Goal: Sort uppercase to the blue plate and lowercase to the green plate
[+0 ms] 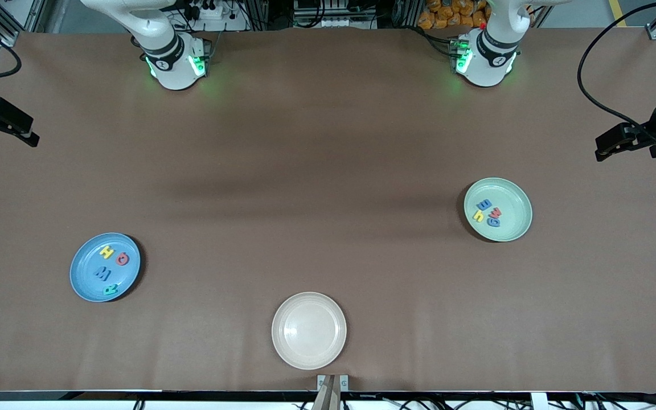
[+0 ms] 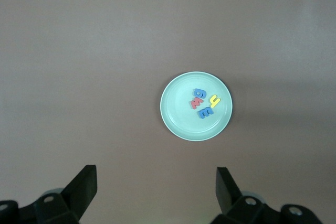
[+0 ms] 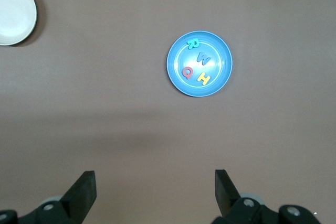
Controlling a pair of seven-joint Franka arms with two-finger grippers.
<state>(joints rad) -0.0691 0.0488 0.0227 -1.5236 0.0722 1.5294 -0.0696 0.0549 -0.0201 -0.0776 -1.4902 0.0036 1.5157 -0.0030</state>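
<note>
The blue plate [image 1: 80,279] [image 3: 219,74] lies toward the right arm's end of the table and holds the uppercase letters: yellow H [image 1: 107,251], red Q [image 1: 122,260], blue M [image 1: 101,273] and teal R [image 1: 110,290]. The green plate [image 1: 515,222] [image 2: 176,116] lies toward the left arm's end and holds the lowercase letters: blue m [image 1: 484,204], yellow h [image 1: 478,216], red w [image 1: 497,212] and blue g [image 1: 493,221]. My left gripper [image 2: 156,182] hangs open and empty high above the table near the green plate. High above the table near the blue plate, my right gripper [image 3: 155,184] is also open and empty.
A cream-white plate [image 1: 308,330] [image 3: 10,11] with nothing on it sits near the table's front edge, nearer to the front camera than both other plates. Brown table surface spreads between the plates and the arms' bases.
</note>
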